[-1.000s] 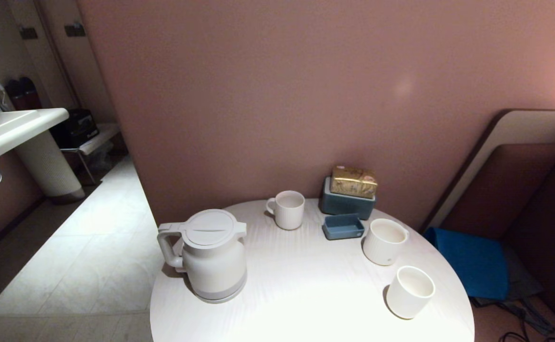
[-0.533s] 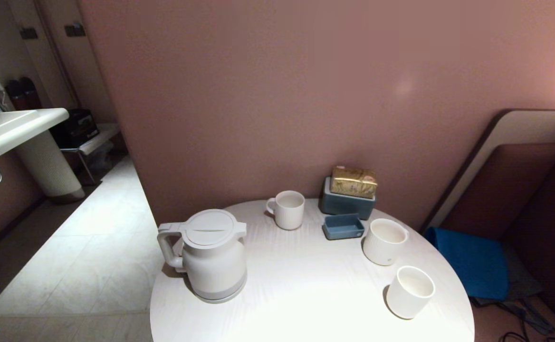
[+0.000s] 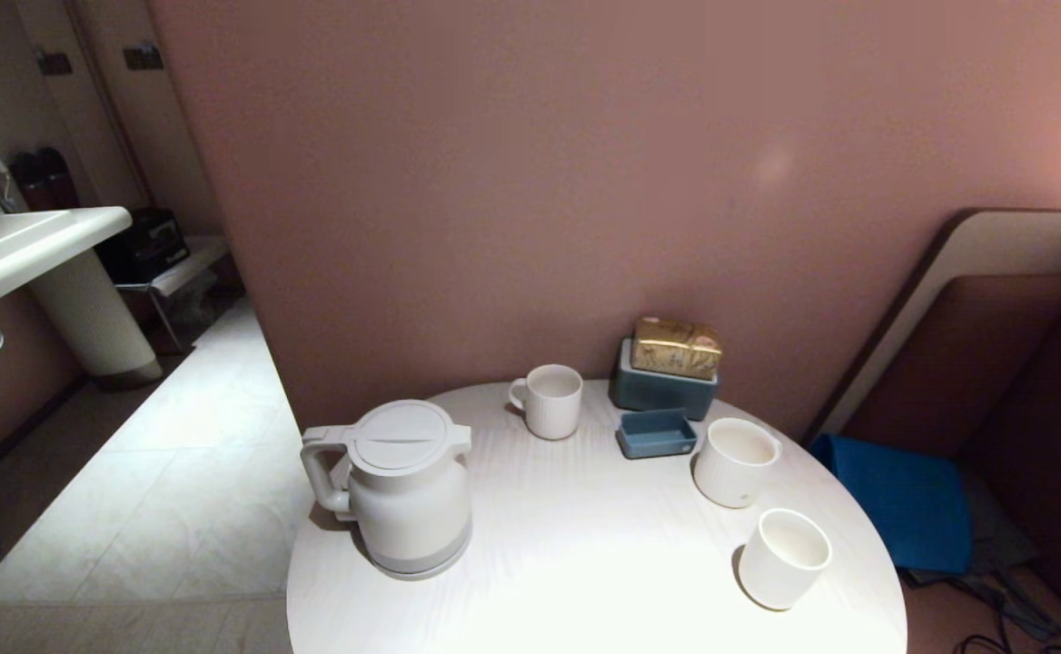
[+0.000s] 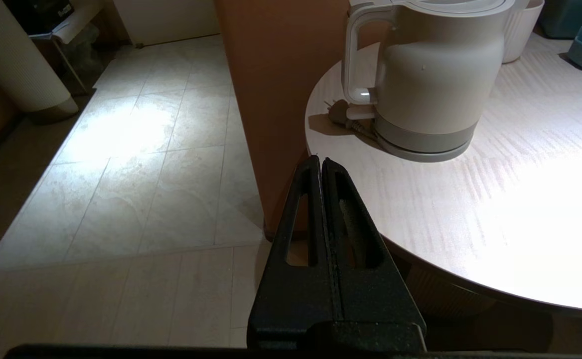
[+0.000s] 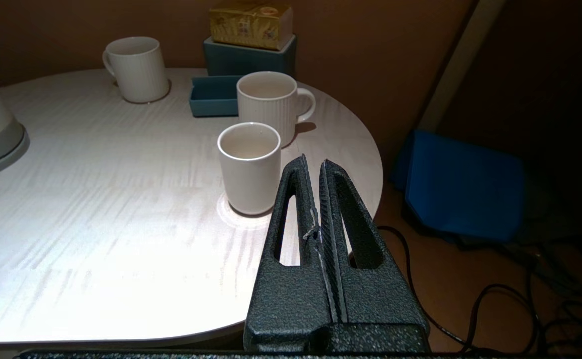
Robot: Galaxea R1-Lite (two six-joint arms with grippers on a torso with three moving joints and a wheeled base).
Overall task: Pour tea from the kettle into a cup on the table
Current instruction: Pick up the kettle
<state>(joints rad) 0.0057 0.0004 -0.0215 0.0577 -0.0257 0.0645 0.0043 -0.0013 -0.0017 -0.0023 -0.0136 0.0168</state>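
Kettle (image 3: 403,490) and cup (image 3: 783,558) stand apart on the desk (image 3: 585,545).
Left hand (image 4: 320,162) and right hand (image 5: 314,162) both closed, empty, off the desk edge.

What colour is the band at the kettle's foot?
Grey, under the white kettle body; the band shows best in the left wrist view.

No legible text; gold packet (image 5: 251,23) print and black box (image 3: 142,243) label unreadable.
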